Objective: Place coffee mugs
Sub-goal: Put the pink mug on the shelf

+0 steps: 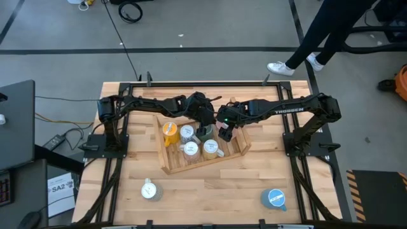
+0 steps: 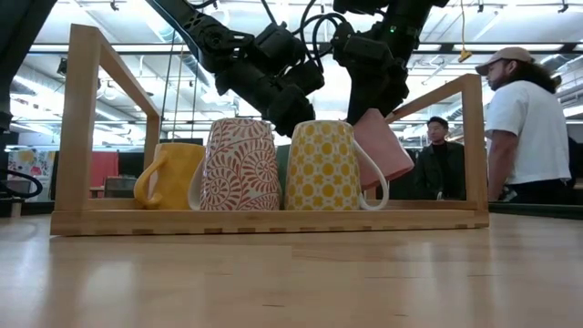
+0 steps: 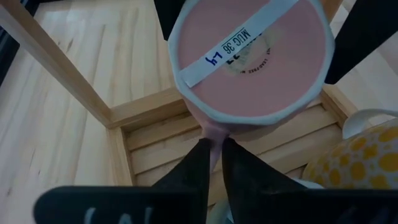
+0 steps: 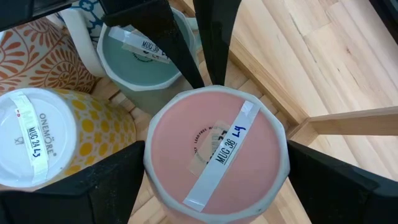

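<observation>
The pink mug (image 4: 216,152) hangs upside down and tilted over the tray's (image 1: 166,166) end slot, wedged between the right gripper's (image 4: 214,171) wide-spread fingers, while the left gripper (image 3: 214,158) pinches its handle from alongside, jaws nearly shut. I'd level it first, then lower it straight beside the yellow-dotted mug (image 4: 56,140) without bumping it.

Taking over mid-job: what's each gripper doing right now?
Left gripper: shut on the pink mug's handle.
Right gripper: jaws wide, straddling the pink mug's body.

Pink mug (image 4: 216,152), yellow-dotted mug (image 2: 322,166), red leaf-patterned mug (image 2: 241,165), orange mug (image 2: 170,175).
</observation>
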Robot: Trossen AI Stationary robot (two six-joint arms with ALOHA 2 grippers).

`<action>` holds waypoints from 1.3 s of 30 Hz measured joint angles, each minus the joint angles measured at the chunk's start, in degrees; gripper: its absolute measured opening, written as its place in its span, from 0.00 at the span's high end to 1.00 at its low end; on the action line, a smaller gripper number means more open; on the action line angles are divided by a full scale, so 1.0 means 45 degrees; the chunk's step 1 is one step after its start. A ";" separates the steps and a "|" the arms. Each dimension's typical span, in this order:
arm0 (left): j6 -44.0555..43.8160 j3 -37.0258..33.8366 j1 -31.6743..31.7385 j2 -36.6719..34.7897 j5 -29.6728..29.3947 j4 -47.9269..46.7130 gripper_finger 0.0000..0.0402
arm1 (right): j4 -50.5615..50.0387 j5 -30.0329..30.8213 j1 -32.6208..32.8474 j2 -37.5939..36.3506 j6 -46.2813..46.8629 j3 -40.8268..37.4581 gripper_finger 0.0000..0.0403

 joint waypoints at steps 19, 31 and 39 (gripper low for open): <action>-0.0118 0.0008 0.0019 -0.0971 -0.0807 -0.1100 0.93 | 0.0436 0.0167 0.0001 0.0000 0.0010 -0.0020 0.07; -0.0117 0.0029 0.0253 -0.1579 -0.2096 -0.1761 0.93 | 0.0947 0.1181 -0.0010 0.0019 0.0668 -0.0024 0.07; -0.0121 0.0029 0.0316 -0.1579 -0.2089 -0.1763 0.93 | 0.1010 0.2239 -0.0017 0.0019 0.0592 -0.0024 0.07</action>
